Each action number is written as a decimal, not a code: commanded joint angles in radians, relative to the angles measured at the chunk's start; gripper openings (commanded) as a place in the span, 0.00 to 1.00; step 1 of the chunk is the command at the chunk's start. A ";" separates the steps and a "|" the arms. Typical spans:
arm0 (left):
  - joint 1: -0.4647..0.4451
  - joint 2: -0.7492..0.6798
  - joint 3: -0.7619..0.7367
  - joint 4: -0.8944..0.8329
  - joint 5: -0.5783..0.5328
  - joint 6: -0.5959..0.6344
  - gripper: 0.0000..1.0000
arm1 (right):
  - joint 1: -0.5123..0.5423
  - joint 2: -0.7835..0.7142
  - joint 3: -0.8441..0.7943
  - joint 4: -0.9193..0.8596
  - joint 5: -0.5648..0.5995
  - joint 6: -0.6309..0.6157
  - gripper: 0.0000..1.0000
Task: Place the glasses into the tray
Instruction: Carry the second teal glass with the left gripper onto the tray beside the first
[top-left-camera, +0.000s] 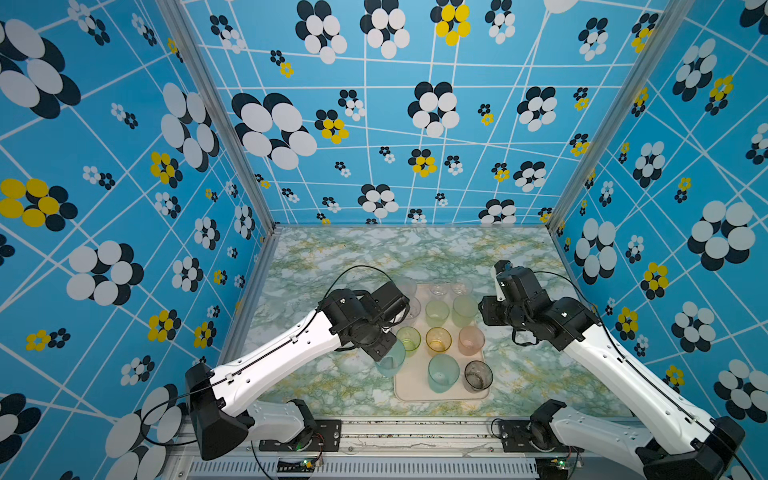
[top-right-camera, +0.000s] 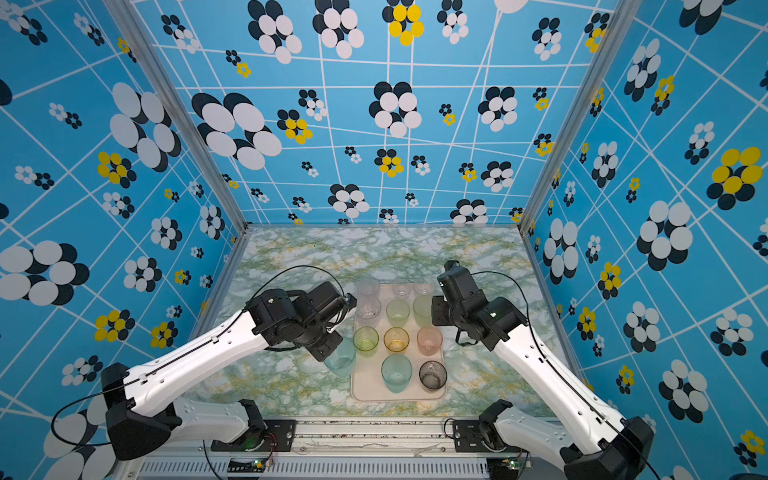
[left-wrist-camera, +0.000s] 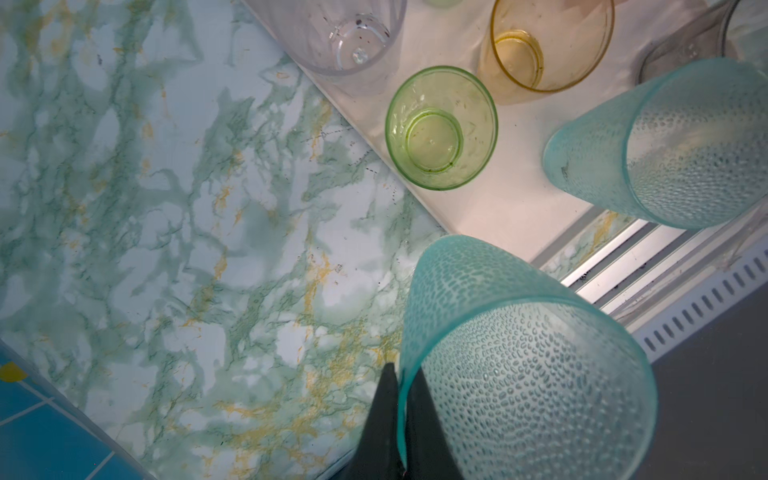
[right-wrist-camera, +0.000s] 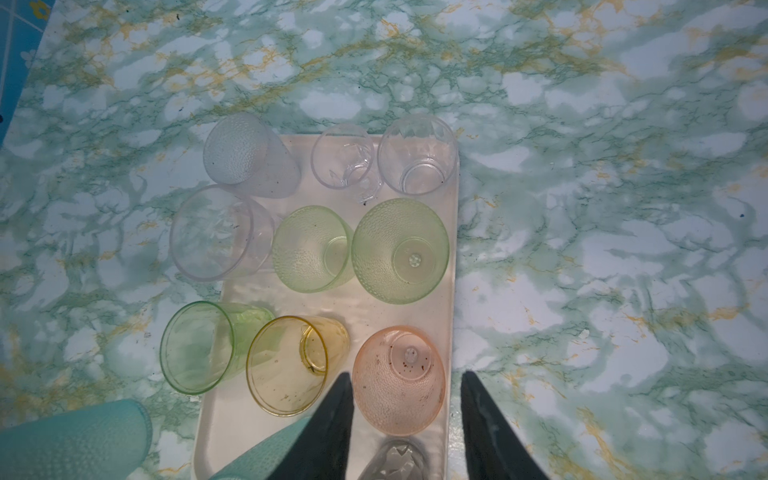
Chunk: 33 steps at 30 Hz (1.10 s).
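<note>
**Left hand grips a teal tumbler beside the tray**

On the left, the left hand (left-wrist-camera: 403, 370) is closed on the wall of a dimpled teal tumbler (top-left-camera: 390, 361), one finger inside the rim and one outside. In both top views this tumbler is over the bench (top-left-camera: 332, 374), just beside the left rim of the tray (top-left-camera: 411, 388) near its front corner; whether it is lifted or resting I cannot tell.

On the tray the other glasses stand upright in rows. Clear tumblers (top-left-camera: 438, 289) are at the far end; pale green tumblers (top-left-camera: 437, 312) come next. Then come a lime tumbler (top-left-camera: 408, 338), an amber tumbler (top-left-camera: 438, 338) and a pink tumbler (top-left-camera: 471, 338); nearest are a second teal tumbler (top-left-camera: 443, 372) and a smoky grey tumbler (top-left-camera: 478, 375).

On the right, the right hand (right-wrist-camera: 405, 373) has its fingers moderately apart and holds nothing; in its wrist view the pink tumbler shows beneath the gap.
</note>
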 joint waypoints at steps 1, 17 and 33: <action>-0.037 0.031 -0.031 0.057 0.040 -0.044 0.04 | -0.007 -0.014 -0.005 -0.008 -0.015 -0.007 0.45; -0.099 0.138 -0.113 0.233 0.060 -0.050 0.04 | -0.008 -0.022 -0.005 -0.020 -0.008 -0.012 0.45; -0.099 0.162 -0.151 0.256 0.024 -0.048 0.05 | -0.008 -0.022 -0.004 -0.031 -0.003 -0.012 0.45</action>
